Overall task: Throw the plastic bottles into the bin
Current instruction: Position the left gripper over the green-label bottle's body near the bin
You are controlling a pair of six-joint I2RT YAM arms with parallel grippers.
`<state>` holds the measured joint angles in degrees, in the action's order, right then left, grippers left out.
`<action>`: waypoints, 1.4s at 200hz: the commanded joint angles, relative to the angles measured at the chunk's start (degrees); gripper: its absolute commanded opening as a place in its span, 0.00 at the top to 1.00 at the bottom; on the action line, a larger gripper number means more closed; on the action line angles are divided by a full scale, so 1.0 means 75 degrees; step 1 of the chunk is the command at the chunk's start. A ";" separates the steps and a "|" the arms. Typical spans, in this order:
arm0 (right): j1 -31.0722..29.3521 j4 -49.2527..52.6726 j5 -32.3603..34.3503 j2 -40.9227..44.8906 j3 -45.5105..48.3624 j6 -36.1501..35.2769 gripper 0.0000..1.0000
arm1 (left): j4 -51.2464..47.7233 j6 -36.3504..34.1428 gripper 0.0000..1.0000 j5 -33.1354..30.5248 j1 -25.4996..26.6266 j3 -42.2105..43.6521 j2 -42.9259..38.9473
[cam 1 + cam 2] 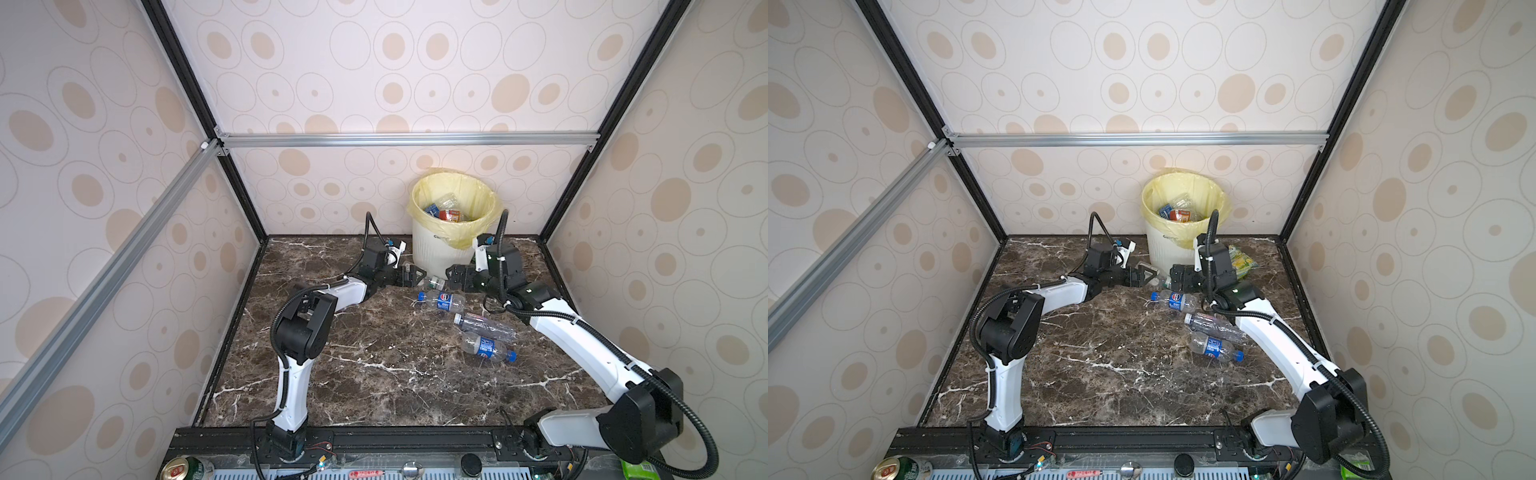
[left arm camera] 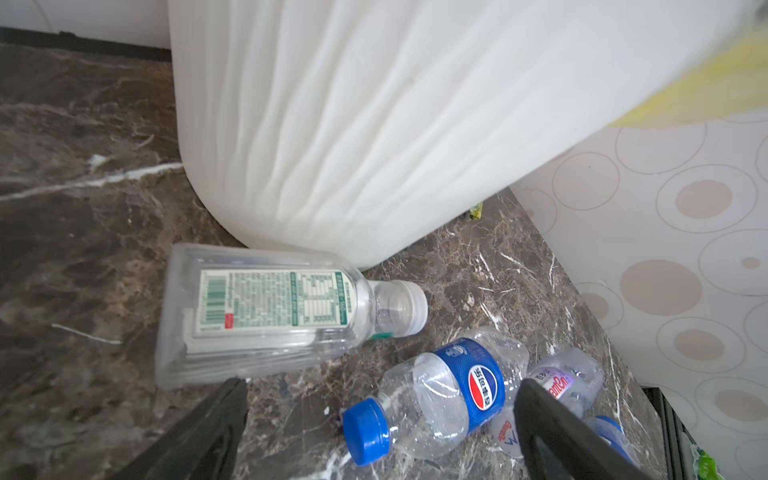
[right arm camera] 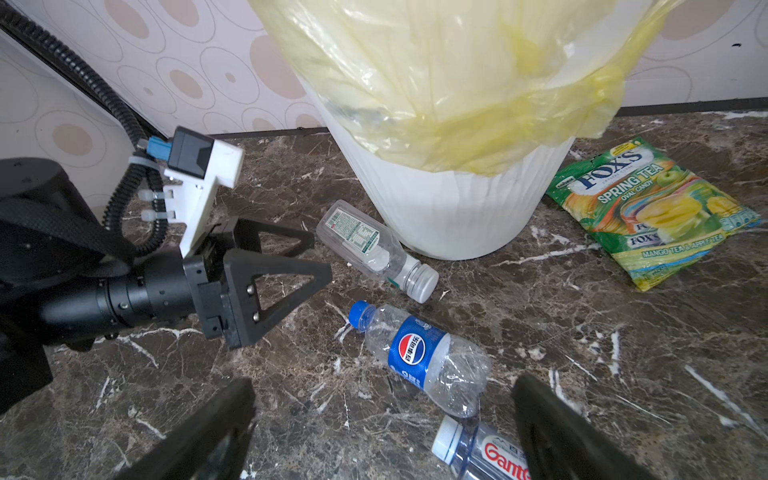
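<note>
Here the flat clear bottle [image 1: 435,284] is lying base-first just beside the left gripper [image 1: 419,277], cap pointing at the right gripper [image 1: 451,279]; both are gaping wide, empty.

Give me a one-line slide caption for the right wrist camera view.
Open left tool faces a green-labelled bottle beside the bin; Pepsi bottle and Fox's candy packet lie nearby.
</note>
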<state>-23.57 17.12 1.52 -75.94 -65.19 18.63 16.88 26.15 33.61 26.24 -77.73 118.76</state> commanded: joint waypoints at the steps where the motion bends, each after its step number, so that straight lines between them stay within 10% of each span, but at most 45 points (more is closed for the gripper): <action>1: -0.0038 -0.0053 0.0090 0.0246 0.0114 -0.0008 0.00 | 0.0250 -0.0125 0.01 -0.0329 0.0034 0.0071 -0.0432; 120: -0.0030 0.0118 0.0310 0.0332 0.0136 -0.0168 0.00 | -0.0935 -0.1181 0.01 -0.0651 -0.0241 -0.2116 0.1177; 280: -0.0019 -0.0016 0.0175 0.0128 0.0133 -0.0107 0.00 | 0.0849 -0.0004 0.01 -0.0379 0.0218 0.0084 0.0073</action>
<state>-23.57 17.54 3.14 -74.87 -64.27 17.76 18.11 24.18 30.44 26.59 -78.76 123.52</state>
